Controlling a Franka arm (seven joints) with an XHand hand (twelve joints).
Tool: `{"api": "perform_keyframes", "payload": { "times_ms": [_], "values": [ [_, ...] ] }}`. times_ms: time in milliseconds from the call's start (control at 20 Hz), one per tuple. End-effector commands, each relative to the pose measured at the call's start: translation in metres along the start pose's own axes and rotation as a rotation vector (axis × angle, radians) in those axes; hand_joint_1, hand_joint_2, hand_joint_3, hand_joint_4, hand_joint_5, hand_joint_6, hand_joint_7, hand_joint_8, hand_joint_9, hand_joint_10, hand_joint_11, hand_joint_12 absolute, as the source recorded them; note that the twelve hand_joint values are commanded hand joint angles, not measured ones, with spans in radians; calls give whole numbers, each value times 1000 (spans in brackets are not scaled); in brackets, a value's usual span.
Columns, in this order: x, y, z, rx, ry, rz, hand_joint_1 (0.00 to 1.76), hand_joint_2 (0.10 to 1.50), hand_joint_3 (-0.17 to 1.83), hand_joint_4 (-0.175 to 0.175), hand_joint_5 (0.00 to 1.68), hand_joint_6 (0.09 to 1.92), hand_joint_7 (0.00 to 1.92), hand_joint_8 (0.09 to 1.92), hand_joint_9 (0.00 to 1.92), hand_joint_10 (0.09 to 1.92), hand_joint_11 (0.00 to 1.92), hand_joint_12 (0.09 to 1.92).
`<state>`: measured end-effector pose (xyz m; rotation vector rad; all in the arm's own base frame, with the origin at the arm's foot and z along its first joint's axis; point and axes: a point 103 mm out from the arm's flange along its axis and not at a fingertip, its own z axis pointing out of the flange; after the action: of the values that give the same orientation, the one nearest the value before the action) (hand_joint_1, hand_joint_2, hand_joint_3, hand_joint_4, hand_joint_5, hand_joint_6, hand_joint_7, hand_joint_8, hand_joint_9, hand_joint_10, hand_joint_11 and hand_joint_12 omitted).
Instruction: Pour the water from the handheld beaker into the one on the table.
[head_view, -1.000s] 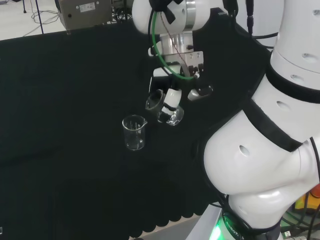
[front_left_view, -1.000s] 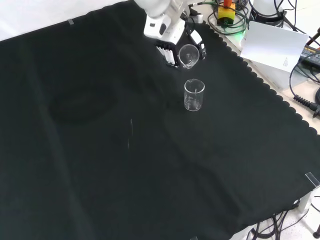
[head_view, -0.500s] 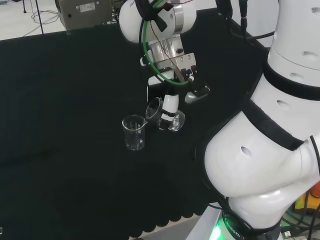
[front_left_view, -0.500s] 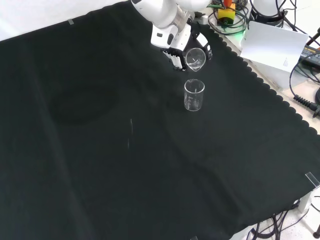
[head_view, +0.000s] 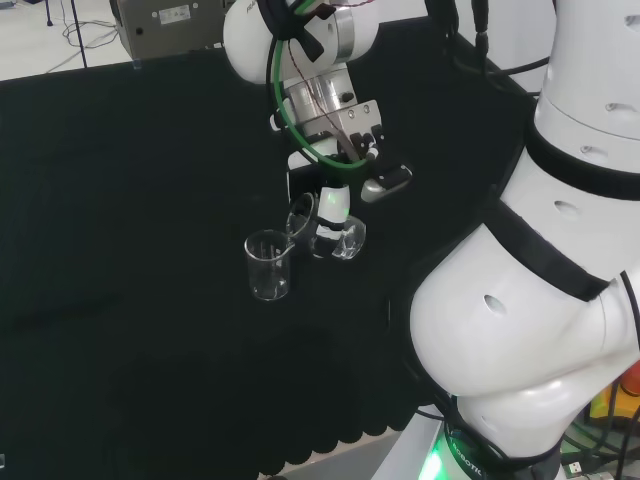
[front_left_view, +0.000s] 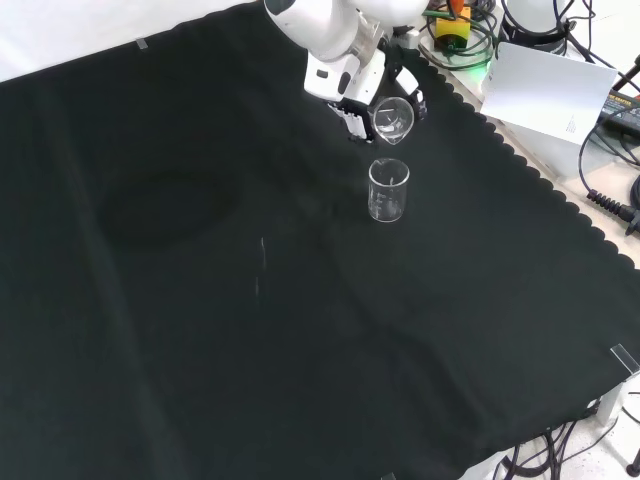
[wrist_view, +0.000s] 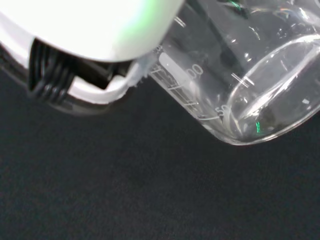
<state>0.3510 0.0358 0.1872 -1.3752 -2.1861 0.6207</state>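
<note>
Tilt has grown over the last sec: the clear glass handheld beaker (head_view: 322, 226) was held higher and further to the right of the clear glass beaker on the tabletop (head_view: 268, 265) in the head view, and we now see it lower, leaned further over, lip just above and beside the standing beaker's rim. In the front view the handheld beaker (front_left_view: 391, 119) sits directly above the standing one (front_left_view: 388, 190), mouth facing the camera, lip tipped toward it. We judge that the pour is starting or about to; we can't make out any stream, nor water in either vessel.

The robot hand (head_view: 335, 205) is curled round the handheld beaker, fingers wrapped on its wall, holding it off the black cloth tabletop (front_left_view: 200, 300). In the wrist view the beaker (wrist_view: 235, 85) lies nearly on its side w/ graduation marks showing, the white part of the robot hand (wrist_view: 95, 30) against it.
</note>
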Motion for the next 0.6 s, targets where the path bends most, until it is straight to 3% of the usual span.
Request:
{"api": "perform_keyframes", "payload": {
  "times_ms": [50, 600],
  "values": [
    [5, 7, -6, 51, -34, 33, 1440, 560, 691, -175, 1419, 365, 1347, 554, 1657, 87, 1470, 580],
    [11, 15, -17, 130, -86, 88, 1439, 560, 694, -175, 1417, 370, 1334, 566, 1663, 87, 1480, 580]
  ]
}}
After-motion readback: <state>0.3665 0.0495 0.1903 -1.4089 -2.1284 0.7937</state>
